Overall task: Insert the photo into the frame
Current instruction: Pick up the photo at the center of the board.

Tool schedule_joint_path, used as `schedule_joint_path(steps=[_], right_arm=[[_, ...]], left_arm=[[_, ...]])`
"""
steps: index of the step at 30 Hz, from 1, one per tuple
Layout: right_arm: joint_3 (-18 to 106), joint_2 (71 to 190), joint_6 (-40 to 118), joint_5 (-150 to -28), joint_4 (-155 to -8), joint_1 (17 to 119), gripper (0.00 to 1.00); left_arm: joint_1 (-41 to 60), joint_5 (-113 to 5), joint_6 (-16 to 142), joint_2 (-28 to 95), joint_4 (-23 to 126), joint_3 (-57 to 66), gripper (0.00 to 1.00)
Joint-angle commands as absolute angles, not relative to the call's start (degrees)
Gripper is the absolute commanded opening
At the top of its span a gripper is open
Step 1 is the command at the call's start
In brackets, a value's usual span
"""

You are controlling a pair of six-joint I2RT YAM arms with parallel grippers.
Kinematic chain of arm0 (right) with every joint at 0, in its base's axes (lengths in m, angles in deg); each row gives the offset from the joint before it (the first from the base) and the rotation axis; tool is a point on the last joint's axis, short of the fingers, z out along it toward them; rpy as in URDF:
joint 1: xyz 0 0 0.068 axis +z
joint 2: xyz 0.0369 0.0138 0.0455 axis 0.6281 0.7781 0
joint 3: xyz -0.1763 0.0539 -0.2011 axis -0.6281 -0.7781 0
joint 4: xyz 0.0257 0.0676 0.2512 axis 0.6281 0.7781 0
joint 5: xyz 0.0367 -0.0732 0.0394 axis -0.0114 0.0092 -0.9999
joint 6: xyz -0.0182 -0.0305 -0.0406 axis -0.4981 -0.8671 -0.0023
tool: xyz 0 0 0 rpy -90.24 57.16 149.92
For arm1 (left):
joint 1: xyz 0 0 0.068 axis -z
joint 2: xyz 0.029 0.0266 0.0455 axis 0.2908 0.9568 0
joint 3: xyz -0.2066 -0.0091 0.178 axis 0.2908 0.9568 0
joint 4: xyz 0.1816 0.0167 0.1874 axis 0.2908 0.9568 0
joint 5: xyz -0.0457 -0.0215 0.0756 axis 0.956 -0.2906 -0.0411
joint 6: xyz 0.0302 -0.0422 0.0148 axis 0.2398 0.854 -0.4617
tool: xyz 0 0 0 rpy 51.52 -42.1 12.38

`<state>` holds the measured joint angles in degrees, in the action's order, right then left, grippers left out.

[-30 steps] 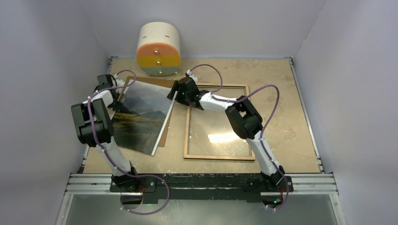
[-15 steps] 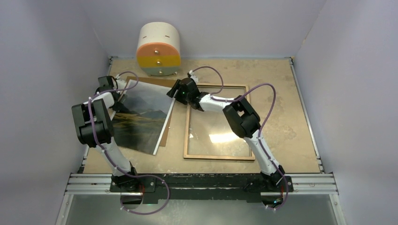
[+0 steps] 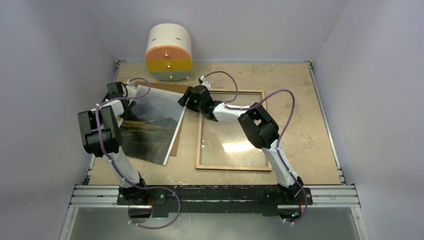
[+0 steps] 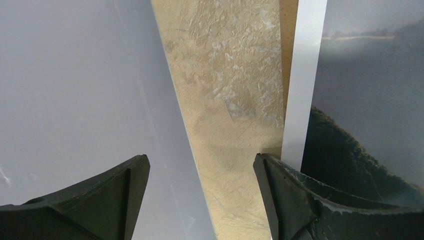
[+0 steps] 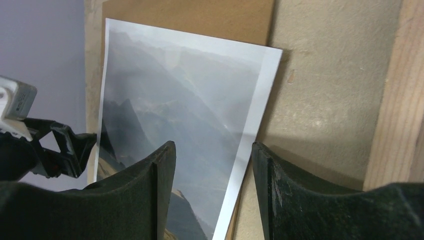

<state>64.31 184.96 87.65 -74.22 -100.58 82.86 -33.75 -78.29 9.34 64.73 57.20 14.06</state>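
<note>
The photo [image 3: 150,125], a dark landscape with a white border, lies tilted on a brown backing board [image 3: 165,87] at the left of the table. The frame [image 3: 200,135] lies to its right with its light wood side up and glass inside. My left gripper [image 3: 129,95] is open at the photo's left edge. In the left wrist view one finger [image 4: 300,200] lies over the photo's white border [image 4: 305,75], and the other hangs by the wall. My right gripper [image 5: 212,150] is open and straddles the photo's right edge [image 5: 250,135] near its far right corner.
A cream, orange, yellow and grey round drawer unit [image 3: 168,52] stands at the back, close behind the photo. The left wall [image 4: 75,75] rises right beside my left gripper. The frame's wooden rim [image 5: 395,100] runs just right of my right gripper.
My right gripper has slid a little left onto the photo's far right corner and its jaws have narrowed. My left gripper has shifted slightly toward the photo's far left corner.
</note>
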Motion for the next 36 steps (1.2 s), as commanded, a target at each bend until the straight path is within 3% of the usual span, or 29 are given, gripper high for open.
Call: schedule_joint_path(steps=[1, 9, 20, 36], right_arm=[[63.8, 179.6, 83.2, -71.2, -104.1, 84.3, 0.6], [63.7, 180.7, 82.4, -73.8, -106.1, 84.7, 0.6], [68.2, 183.0, 82.8, -65.6, -92.4, 84.5, 0.76], [72.5, 190.2, 82.6, -64.8, -95.2, 82.4, 0.75]], left_arm=[[-33.4, -76.2, 9.0, 67.3, 62.0, 17.4, 0.83], [-33.1, -76.0, 8.8, 67.1, 62.2, 17.5, 0.83], [-33.0, -75.3, 8.7, 67.0, 62.1, 17.6, 0.83], [-32.6, -75.3, 6.9, 66.8, 60.3, 19.7, 0.83]])
